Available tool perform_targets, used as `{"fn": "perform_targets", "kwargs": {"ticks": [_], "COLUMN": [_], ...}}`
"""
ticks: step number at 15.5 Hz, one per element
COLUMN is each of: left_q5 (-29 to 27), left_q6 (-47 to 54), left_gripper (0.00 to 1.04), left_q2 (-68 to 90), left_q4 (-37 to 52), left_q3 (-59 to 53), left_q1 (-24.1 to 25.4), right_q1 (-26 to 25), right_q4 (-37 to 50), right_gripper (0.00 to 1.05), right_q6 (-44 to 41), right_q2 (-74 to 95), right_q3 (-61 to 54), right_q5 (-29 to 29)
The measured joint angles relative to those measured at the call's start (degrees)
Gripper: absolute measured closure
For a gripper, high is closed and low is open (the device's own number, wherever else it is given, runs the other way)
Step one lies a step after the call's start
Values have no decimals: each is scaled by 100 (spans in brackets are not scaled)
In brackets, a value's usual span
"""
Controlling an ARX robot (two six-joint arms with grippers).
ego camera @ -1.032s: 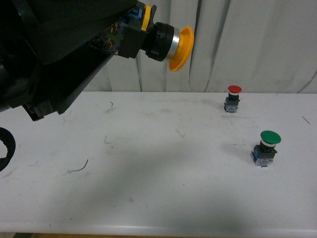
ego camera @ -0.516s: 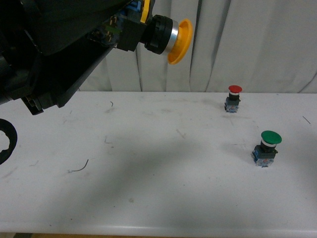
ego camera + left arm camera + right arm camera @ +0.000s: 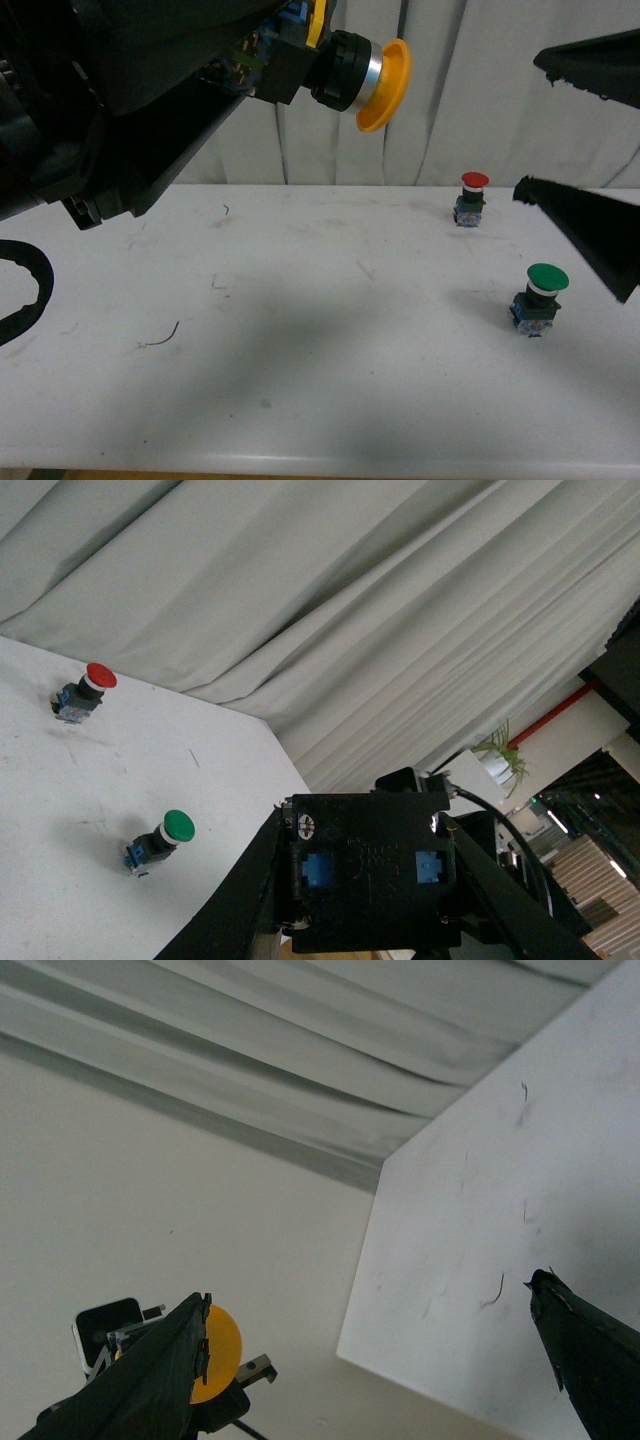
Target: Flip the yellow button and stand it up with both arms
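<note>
The yellow button (image 3: 375, 72) is being gripped by its body in the left tool (image 3: 250, 55) above the tabletop (image 3: 300, 350), cap sideways; the right tool (image 3: 572, 150) is being held open; beyond, a green button (image 3: 540, 295), then a red button (image 3: 471, 197), are standing upright

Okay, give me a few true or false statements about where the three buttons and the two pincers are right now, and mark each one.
1. The left pincer holds the yellow button up in the air. True.
2. The yellow button's cap faces down at the table. False: it points sideways, toward the robot's right.
3. The green button stands upright on the table. True.
4. The red button lies on its side. False: it stands upright, cap on top.
5. The right pincer is shut on the green button. False: it is open and holds nothing.
</note>
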Motion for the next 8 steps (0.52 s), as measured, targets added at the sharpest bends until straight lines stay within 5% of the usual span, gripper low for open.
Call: {"fn": "perform_targets", "kwargs": {"ticks": [8], "left_q5": [-4], "left_q6": [55], "left_gripper": [69], "left_q2": [50], "left_q4": [0], "left_q3": [9], "left_q1": [-24], "right_q1": [601], "right_q4": [-9], "right_gripper": [6], "right_q6": [2039], "right_q2": [295], "right_q3": [518], "right_q5": [-33]}}
